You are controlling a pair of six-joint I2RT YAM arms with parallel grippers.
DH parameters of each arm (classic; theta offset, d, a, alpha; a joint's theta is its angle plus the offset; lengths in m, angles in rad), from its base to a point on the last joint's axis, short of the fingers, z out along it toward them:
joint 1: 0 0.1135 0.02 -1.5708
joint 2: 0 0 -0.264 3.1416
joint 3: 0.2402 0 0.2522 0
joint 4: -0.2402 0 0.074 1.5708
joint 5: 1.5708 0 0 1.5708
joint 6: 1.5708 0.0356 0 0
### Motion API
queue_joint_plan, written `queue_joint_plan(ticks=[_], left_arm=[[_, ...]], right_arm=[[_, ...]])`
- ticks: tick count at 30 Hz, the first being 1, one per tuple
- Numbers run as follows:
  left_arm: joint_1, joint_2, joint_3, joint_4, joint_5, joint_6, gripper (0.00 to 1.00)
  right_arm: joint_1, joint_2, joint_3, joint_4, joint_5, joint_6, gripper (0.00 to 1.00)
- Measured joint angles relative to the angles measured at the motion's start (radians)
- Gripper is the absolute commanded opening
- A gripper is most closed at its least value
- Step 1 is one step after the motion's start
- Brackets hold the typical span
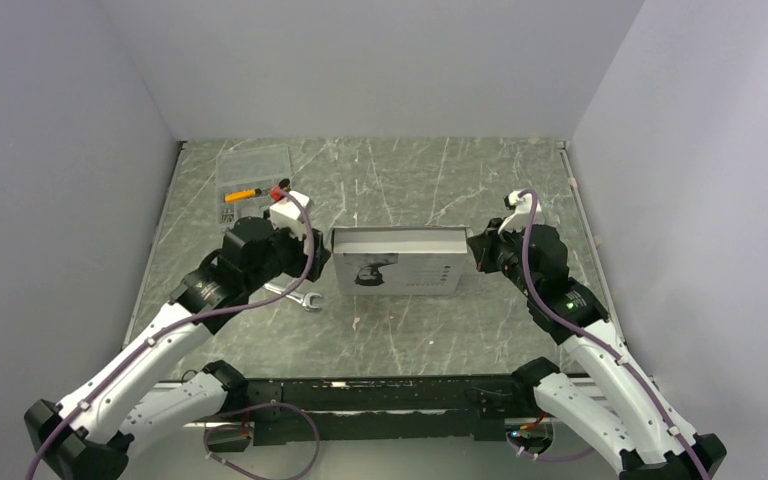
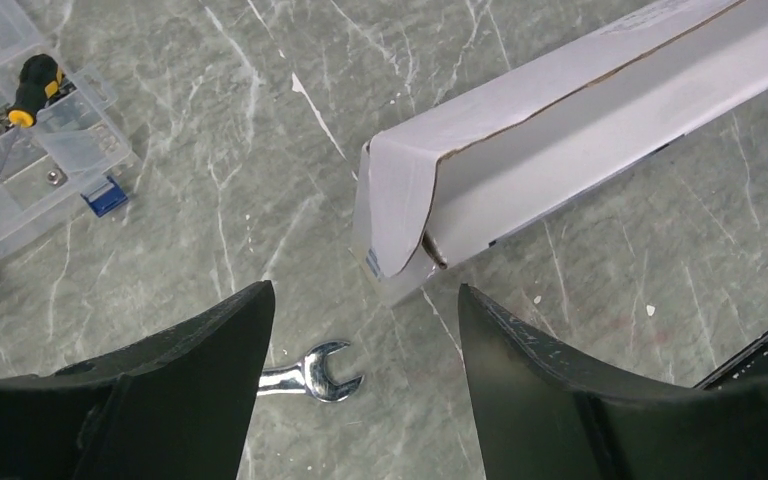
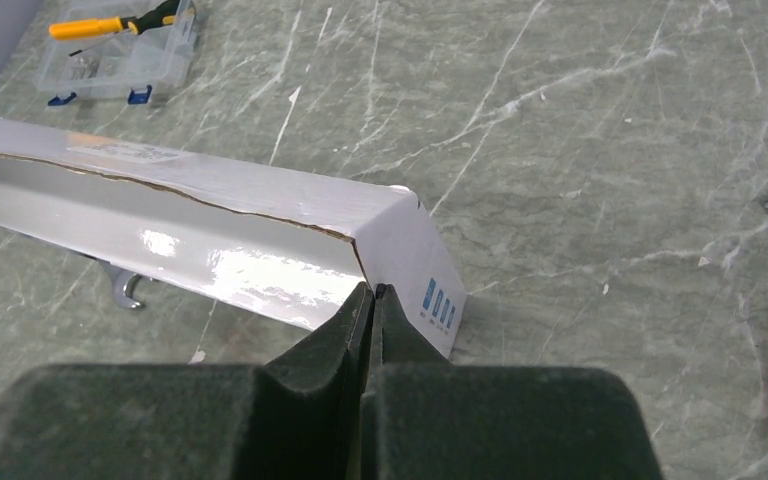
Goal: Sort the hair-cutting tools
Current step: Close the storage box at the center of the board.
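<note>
The clipper and its combs cannot be seen anywhere; they are most likely inside the white box (image 1: 397, 262) that lies in the middle of the table (image 1: 520, 330). The right gripper (image 3: 371, 290) is closed tight, with its tips right at the top edge of the box's right end. It may be pinching the thin card there, but that cannot be told for sure. The left gripper (image 2: 364, 290) is wide open and holds nothing. It hangs just by the box's left end, where a flap stands open a little. A silver wrench (image 2: 312, 377) lies on the table under it. The step looks like opening the box. To do it well, the right gripper should keep the box from sliding while the left one takes only the loose flap and pulls slowly, so the card does not tear. It should stay off the wrench.
</note>
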State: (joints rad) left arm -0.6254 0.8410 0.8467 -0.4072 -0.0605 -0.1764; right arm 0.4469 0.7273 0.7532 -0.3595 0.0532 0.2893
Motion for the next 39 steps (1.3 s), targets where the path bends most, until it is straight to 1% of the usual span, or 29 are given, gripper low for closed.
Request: queue_joint_plan(ticks=[5, 10, 13, 14, 18, 24, 27, 39], left_arm=[[0.002, 0.079, 0.063, -0.002, 0.022, 0.035, 0.56], [0.011, 0.13, 0.119, 0.008, 0.048, 0.056, 0.37], [0.013, 0.143, 0.12, 0.014, 0.068, 0.055, 0.22], [0.013, 0.146, 0.12, 0.014, 0.074, 0.053, 0.19], [0.013, 0.149, 0.12, 0.022, 0.083, 0.048, 0.14], [0.018, 0.152, 0.12, 0.026, 0.083, 0.048, 0.08], [0.02, 0.154, 0.12, 0.029, 0.082, 0.049, 0.0], [0.022, 0.167, 0.12, 0.046, 0.079, 0.048, 0.0]], right_arm=[[0.0, 0.008, 0.021, -0.027, -0.011, 0.002, 0.0], [0.0, 0.015, 0.032, -0.042, -0.014, 0.008, 0.0], [0.0, 0.017, 0.037, -0.047, -0.016, 0.016, 0.0], [0.0, 0.019, 0.042, -0.051, -0.02, 0.022, 0.0], [0.0, 0.029, 0.06, -0.069, -0.04, 0.047, 0.0], [-0.001, 0.061, 0.101, -0.105, -0.055, 0.092, 0.0], [-0.002, 0.077, 0.117, -0.116, -0.054, 0.111, 0.0], [-0.003, 0.141, 0.225, -0.224, -0.036, 0.18, 0.0]])
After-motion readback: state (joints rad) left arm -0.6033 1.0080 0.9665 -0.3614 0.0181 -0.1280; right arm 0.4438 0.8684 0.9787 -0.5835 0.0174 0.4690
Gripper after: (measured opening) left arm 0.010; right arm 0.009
